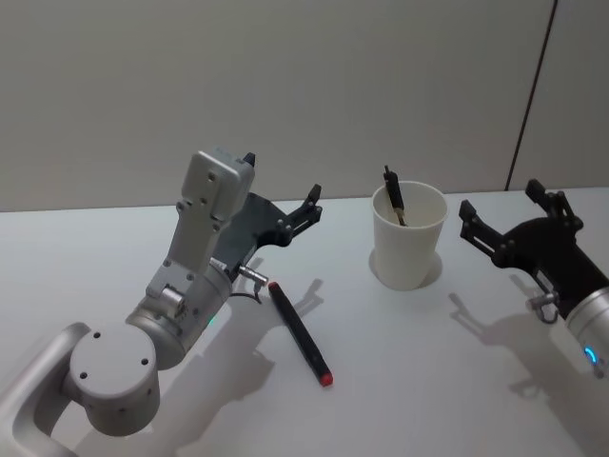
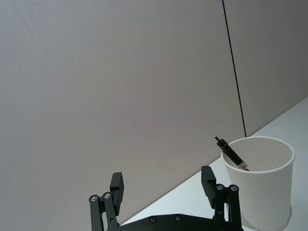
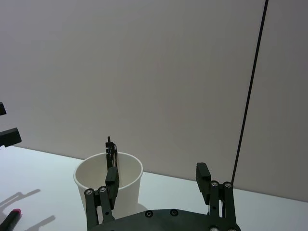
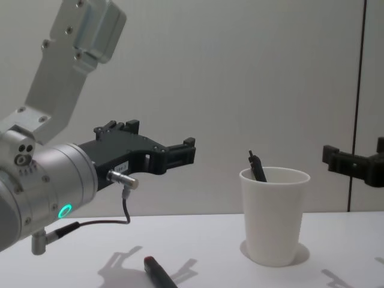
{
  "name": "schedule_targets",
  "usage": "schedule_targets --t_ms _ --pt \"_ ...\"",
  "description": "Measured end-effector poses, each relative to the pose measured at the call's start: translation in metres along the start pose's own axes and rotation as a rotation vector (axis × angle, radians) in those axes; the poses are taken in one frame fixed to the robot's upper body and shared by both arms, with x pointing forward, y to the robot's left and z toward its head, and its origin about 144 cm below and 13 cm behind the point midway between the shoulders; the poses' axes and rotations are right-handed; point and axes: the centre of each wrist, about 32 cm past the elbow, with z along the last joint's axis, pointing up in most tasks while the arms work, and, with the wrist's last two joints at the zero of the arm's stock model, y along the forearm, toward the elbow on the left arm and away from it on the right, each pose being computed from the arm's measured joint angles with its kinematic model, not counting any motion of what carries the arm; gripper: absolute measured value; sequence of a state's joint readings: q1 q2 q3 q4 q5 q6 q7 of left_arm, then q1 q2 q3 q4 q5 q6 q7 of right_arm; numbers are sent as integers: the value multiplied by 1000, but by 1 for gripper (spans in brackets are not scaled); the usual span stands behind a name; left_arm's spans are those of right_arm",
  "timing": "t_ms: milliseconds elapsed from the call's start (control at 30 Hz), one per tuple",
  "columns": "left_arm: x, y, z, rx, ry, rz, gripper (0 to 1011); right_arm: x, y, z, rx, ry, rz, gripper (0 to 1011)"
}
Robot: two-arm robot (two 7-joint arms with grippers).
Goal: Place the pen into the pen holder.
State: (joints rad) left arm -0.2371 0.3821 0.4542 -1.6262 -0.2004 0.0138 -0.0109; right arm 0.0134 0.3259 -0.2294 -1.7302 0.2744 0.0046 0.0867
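Lying clear of pen holder [image 1: 407, 259]: pen [image 1: 299, 333].

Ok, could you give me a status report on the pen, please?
Left gripper open, empty, hovering over the table. Right gripper open, empty, beside the pen holder. Red-tipped pen lying flat on the table, ungripped; another pen stands in the holder. Nothing blocking.

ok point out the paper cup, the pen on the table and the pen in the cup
paper cup [image 1: 409, 249], head view, outer wall
pen on the table [image 1: 299, 333], head view, mid barrel
pen in the cup [image 1: 392, 188], head view, protruding end
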Motion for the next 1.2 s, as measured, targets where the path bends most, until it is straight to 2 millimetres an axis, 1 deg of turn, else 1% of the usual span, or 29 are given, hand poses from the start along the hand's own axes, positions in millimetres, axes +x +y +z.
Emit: schedule_targets --t_ms 100,300,867,1200 --pt "0 0 0 0 0 0 1001 -1 -5 2 -13 6 -7 1001" --pt "0 0 0 0 0 0 1001 -2 -8 3 -23 11 -12 1001" --pt "0 0 0 1 4 -9 1001 -2 -8 3 -23 11 -12 1001" --pt "-1 6 4 19 26 -27 1001 -2 -8 3 -22 11 -11 1001"
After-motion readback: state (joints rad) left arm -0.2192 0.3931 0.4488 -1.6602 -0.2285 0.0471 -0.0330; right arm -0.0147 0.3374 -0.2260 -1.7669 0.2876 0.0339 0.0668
